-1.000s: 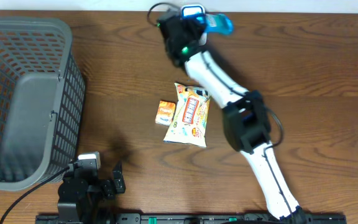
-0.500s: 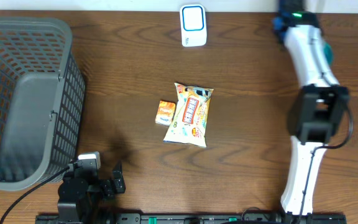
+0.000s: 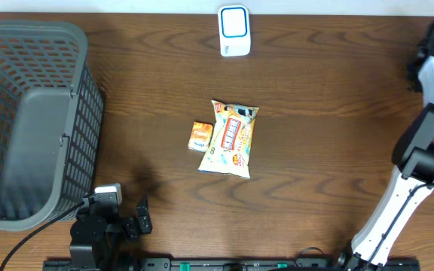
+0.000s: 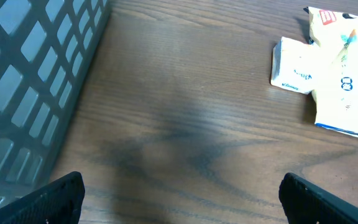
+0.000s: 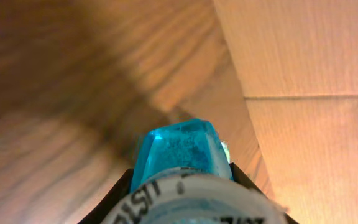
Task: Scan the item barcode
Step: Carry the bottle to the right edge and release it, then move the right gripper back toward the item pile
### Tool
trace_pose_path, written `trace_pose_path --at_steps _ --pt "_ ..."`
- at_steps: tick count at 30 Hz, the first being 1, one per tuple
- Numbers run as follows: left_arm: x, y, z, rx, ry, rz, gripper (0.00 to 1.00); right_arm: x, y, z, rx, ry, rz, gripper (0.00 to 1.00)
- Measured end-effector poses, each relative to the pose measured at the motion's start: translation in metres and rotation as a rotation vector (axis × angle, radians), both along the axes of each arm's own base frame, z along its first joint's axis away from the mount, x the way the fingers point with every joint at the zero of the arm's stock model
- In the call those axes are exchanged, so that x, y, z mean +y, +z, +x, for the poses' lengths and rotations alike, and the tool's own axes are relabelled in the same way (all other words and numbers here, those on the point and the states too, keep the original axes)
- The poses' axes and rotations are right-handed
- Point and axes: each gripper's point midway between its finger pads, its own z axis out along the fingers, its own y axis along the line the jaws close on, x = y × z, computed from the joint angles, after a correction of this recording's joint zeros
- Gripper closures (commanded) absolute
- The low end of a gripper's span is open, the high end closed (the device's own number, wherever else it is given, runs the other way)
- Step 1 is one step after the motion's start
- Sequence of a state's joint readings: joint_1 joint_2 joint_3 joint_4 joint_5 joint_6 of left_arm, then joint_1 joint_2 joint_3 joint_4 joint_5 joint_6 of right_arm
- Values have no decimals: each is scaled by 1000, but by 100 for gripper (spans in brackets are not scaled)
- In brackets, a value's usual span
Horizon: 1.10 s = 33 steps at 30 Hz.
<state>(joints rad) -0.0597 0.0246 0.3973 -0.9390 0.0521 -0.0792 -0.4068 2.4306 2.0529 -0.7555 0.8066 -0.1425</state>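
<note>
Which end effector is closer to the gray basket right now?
Left. The left end effector, open, sits just off the basket's near right corner; the right end effector is at the table's opposite side, gripping a blue item.

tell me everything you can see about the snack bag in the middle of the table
The snack bag is a flat pouch of what looks like glossy film, cream-yellow with red and orange print and a crimped top edge. It lies flat on the wooden table, near the middle, with its long axis slightly tilted. A small orange box rests against its basket-side edge. No pincer touches it.
</note>
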Motion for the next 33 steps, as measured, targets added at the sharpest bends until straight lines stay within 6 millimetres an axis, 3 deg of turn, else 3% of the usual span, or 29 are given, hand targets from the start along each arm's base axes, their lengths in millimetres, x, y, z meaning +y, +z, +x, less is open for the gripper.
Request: trace_pose_path --at_steps 5,6,10,14,16,18,21,22,24,25,26,28,33 --pt "0 0 0 0 0 0 0 -3 -15 -9 -49 -33 104 14" --pt "0 0 0 0 0 0 0 1 -17 -6 -63 -27 130 1" --pt "0 0 0 0 0 0 0 31 -8 12 -164 29 258 1" --pt "0 0 0 0 0 0 0 85 44 43 -343 165 421 1" --pt "0 0 0 0 0 0 0 120 78 52 -425 250 519 1" --pt "0 0 0 -1 0 0 0 169 112 52 -479 354 658 1" --pt "0 0 0 0 0 0 0 249 146 43 -510 465 895 1" --pt "0 0 0 0 0 0 0 269 149 39 -500 474 955 1" --pt "0 0 0 0 0 0 0 321 145 24 -430 457 1101 1" --pt "0 0 0 0 0 0 0 357 134 12 -354 434 1181 1" --pt "0 0 0 0 0 0 0 366 131 9 -332 428 1199 1" --pt "0 0 0 0 0 0 0 420 111 -12 -199 405 1265 1" --pt "0 0 0 0 0 0 0 530 75 -52 0 480 1317 1"
